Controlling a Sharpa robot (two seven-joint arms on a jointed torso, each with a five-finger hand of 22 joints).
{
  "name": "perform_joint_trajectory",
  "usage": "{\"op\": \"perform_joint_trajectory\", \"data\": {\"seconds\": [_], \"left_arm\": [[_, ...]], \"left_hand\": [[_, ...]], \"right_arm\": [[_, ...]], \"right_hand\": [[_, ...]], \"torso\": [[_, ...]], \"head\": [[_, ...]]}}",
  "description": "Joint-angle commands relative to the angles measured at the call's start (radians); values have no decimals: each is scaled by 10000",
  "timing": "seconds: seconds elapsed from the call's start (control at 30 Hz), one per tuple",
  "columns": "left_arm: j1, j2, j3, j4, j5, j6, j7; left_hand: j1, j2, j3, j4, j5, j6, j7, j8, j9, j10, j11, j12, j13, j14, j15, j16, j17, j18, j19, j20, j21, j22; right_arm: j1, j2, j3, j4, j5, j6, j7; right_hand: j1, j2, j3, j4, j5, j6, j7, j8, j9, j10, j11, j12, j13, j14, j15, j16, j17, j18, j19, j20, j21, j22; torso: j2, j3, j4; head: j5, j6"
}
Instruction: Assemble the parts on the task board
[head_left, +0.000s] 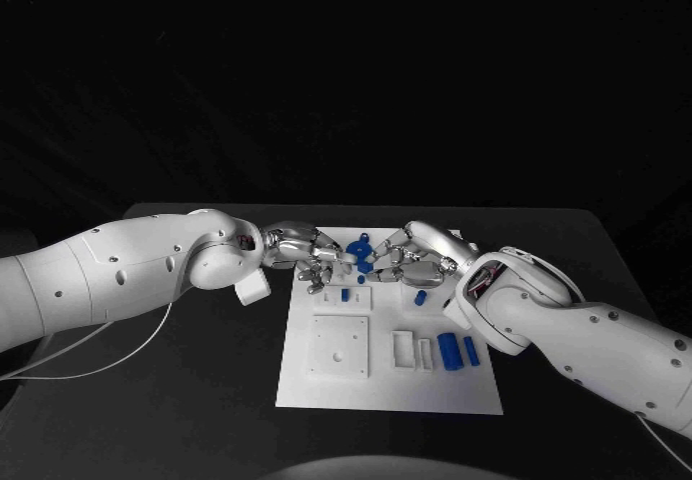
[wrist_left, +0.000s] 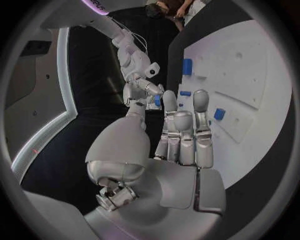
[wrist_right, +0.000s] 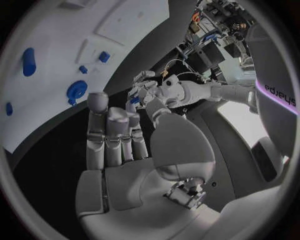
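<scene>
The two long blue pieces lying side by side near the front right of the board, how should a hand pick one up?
Take the right-hand blue piece across its narrow width, near its middle, coming straight down from above. It lies flat on the task board with its long sides running front to back. Its outer side faces bare board, while the left blue piece lies close beside it. The right hand seems the likelier choice.

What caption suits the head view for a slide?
Both hands, left hand and right hand, meet over the far end of the white task board, blue parts lying nearer.

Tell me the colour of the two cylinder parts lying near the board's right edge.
Blue. The two cylinder parts lie side by side on the white task board, clearest in the head view.
</scene>
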Motion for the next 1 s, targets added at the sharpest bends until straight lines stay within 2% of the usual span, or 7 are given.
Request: {"op": "perform_joint_trajectory", "data": {"seconds": [0.03,0.17,0.23,0.37,1.0], "left_arm": [[3,11,0,98,-350,-904,250],[-7,29,-9,174,-553,-1169,398],[-10,39,-12,203,-622,-1251,445],[-15,56,-17,246,-722,-1368,501],[-27,205,-27,282,-780,-1503,506]], "left_hand": [[10,145,-15,-5,219,-78,-22,507,135,-67,10,176,34,18,-33,97,60,-35,-70,1,78,202],[31,216,2,50,596,-99,-31,880,232,-83,41,302,4,75,-8,175,112,13,-62,32,181,202],[48,207,3,83,613,-139,-43,1040,290,-110,37,386,-7,107,-9,218,146,30,-75,36,246,198],[68,229,21,118,627,-144,-65,1144,322,-126,25,453,-34,111,-17,250,143,32,-92,30,312,195],[43,330,14,401,400,-62,-9,839,-16,-128,61,437,-173,71,12,216,-5,68,-125,62,362,180]], "right_arm": [[-7,3,-1,0,443,-191,-476],[-7,23,0,-10,494,-226,-580],[-7,38,0,-14,506,-252,-624],[-7,74,0,-19,520,-332,-705],[-7,269,1,-119,497,-513,-935]], "right_hand": [[-14,-113,27,40,30,5,-9,25,13,23,-63,-30,-9,13,-69,-34,10,-113,399,-92,-62,475],[0,-151,79,109,18,4,-11,27,19,30,-61,-35,-12,19,-70,-39,24,-114,407,-93,-76,474],[0,-151,79,109,18,4,-11,27,19,30,-61,-35,-12,19,-70,-39,24,-114,407,-93,-76,474],[26,-208,170,195,-8,0,-9,27,29,32,-61,-38,-12,30,-68,-33,55,-110,422,-91,-66,482],[32,-234,245,254,-48,-4,-12,27,34,42,-65,-34,-8,38,-72,-35,69,-110,427,-95,-31,490]], "torso": [[2,3,-5],[4,-2,-14],[-2,0,-14],[0,3,-14],[-1,-8,-11]], "head": [[4,19],[-15,26],[-24,30],[-32,34],[-86,62]]}}
